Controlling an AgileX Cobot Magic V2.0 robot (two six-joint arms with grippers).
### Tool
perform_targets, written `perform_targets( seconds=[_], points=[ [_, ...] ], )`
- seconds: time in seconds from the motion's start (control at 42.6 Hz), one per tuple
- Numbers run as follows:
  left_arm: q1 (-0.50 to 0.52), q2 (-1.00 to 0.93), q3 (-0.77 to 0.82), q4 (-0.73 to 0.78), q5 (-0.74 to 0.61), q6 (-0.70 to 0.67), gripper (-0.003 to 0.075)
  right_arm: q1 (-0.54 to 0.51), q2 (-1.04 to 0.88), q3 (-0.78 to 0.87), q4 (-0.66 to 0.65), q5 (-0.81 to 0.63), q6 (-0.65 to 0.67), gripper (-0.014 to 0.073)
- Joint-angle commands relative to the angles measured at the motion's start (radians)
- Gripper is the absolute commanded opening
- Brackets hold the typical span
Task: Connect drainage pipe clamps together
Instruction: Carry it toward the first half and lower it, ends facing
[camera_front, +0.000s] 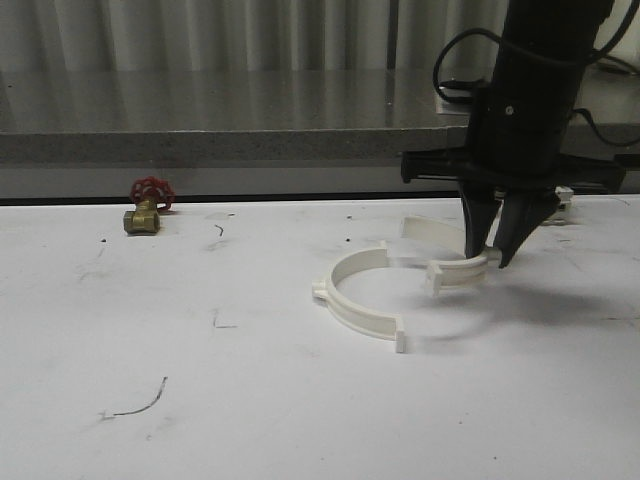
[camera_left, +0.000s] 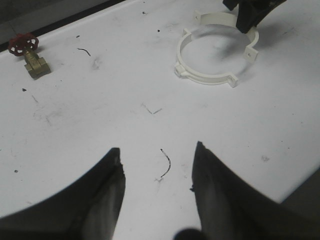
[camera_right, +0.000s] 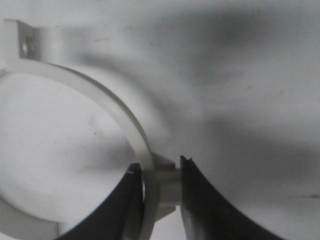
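Right gripper (camera_front: 492, 255) pinches far half-clamp (camera_front: 455, 262); near half-clamp (camera_front: 362, 295) lies toward robot's left, ends seemingly unmated. Left gripper (camera_left: 157, 187) spread, well apart.

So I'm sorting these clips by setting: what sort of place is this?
Probably a lab or workshop bench set up for plumbing-part tasks: a scuffed white table, white pipe clamp halves with the right gripper closed on one, and a brass valve with a red handwheel.
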Motion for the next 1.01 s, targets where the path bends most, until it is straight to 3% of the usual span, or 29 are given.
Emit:
perform_targets(
  seconds=[0.0, 0.987],
  points=[
    [0.002, -0.003, -0.026, -0.011, -0.07, 0.0, 0.0313, 0.01, -0.033, -0.032, -0.008, -0.04, 0.008, 0.0165],
    [0.002, -0.003, -0.026, -0.011, -0.07, 0.0, 0.0313, 0.033, -0.003, -0.032, -0.038, -0.098, 0.01, 0.0165]
  ],
)
